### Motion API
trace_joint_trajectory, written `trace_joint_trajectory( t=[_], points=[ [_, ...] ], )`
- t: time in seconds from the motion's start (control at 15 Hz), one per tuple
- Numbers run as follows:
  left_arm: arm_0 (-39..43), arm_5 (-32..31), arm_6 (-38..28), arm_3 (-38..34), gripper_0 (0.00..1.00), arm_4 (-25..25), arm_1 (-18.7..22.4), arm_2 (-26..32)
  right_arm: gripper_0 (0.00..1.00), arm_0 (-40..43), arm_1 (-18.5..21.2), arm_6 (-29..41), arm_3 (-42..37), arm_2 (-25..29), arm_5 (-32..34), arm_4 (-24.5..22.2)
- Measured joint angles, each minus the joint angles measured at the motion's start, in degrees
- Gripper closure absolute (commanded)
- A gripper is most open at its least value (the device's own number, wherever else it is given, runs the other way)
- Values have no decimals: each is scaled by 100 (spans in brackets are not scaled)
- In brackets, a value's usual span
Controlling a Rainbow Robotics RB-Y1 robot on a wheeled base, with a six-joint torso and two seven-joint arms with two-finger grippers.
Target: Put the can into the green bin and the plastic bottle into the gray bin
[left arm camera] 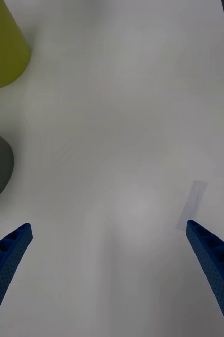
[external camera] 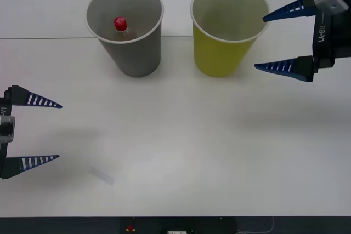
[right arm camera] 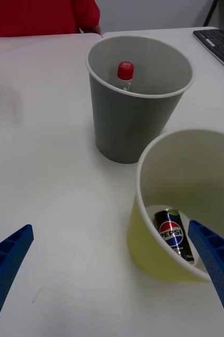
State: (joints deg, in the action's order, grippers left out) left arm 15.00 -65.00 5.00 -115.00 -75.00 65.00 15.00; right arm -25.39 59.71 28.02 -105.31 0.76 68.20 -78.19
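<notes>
both items read as sorted. the can, a dark pepsi can, lies at the bottom of the green bin; the plastic bottle, red cap up, stands inside the gray bin. judgement: the placing steps are done and what remains is clearing the arms away.

right gripper sits at about 2 o'clock on the table, just beside the green bin's rim on its 3 o'clock side, fingers spread wide with nothing between them. in the right wrist view the can shows between its two open blue fingers, down inside the bin. left gripper hangs at 9 o'clock, well apart from both bins, fingers wide apart and empty; it looks idle.

next move, as judged: draw the right gripper back and away toward 3 o'clock. the upper finger tip is close to the green bin's rim, so a sideways sweep toward 9 o'clock could nudge or tip the light bin.

surroundings: the bins stand side by side at 12 o'clock, gray toward 11, green toward 1, near but not touching. a small pale strip, perhaps tape, lies on the table at 7 o'clock. a keyboard and a person's red sleeve sit beyond the bins, clear of the work.
</notes>
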Motion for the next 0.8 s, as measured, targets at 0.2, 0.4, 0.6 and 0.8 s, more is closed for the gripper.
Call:
trace_joint_trajectory(
  t=[0.2,0.4,0.6,0.8],
  points=[
    [0,0,0,0,0,0,0,0,0,490,24,-539,-162,163,48,49],
    [0,0,0,0,0,0,0,0,0,804,24,-895,-177,330,428,93],
    [0,0,0,0,0,0,0,0,0,1174,16,-991,-316,555,677,108],
    [0,0,0,0,0,0,0,0,0,1723,8,-1068,-618,805,667,110]
  ],
)
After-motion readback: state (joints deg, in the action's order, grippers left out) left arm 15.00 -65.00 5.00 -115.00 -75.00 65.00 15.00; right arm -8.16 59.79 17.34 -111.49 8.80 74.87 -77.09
